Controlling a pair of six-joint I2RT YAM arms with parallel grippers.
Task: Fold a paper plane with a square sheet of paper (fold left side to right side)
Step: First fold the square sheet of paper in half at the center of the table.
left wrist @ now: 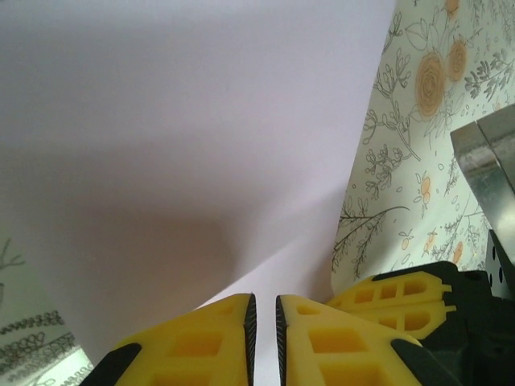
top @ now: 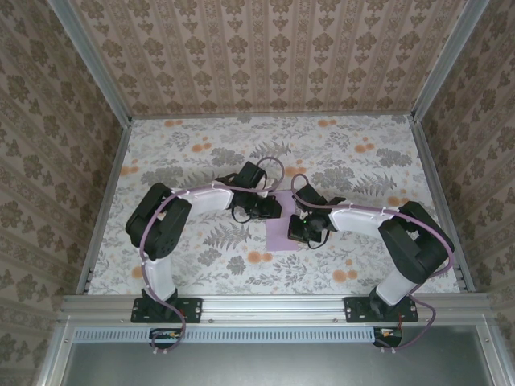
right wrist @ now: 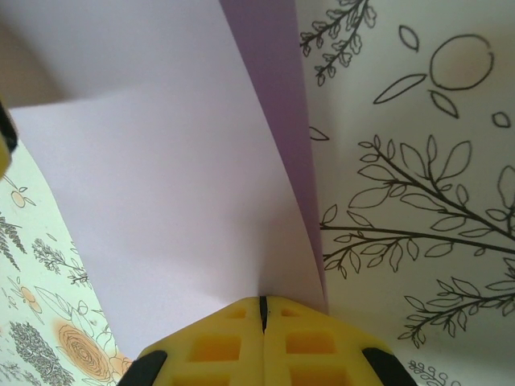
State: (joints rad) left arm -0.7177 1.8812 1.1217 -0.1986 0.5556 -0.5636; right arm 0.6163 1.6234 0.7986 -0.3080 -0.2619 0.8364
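A pale lilac sheet of paper (top: pixel 278 233) lies at the table's centre, between both grippers. The left gripper (top: pixel 270 211) is at the sheet's far left. In the left wrist view its yellow fingers (left wrist: pixel 209 338) stand a narrow gap apart at the gripper (left wrist: pixel 265 299), with the paper (left wrist: pixel 201 121) spread just beyond the tips. A soft crease runs toward the left tip. The right gripper (top: pixel 300 233) is at the sheet's right edge. In the right wrist view that gripper (right wrist: pixel 262 301) is shut, tips against the bowed paper (right wrist: pixel 161 177), with a darker lilac layer (right wrist: pixel 278 96) along the right edge. Whether it pinches the sheet I cannot tell.
The table wears a floral cloth (top: pixel 201 153) with orange flower prints. Patterned walls and metal rails (top: pixel 100 209) box it in on three sides. The right gripper's yellow finger (left wrist: pixel 402 293) sits close beside the left one.
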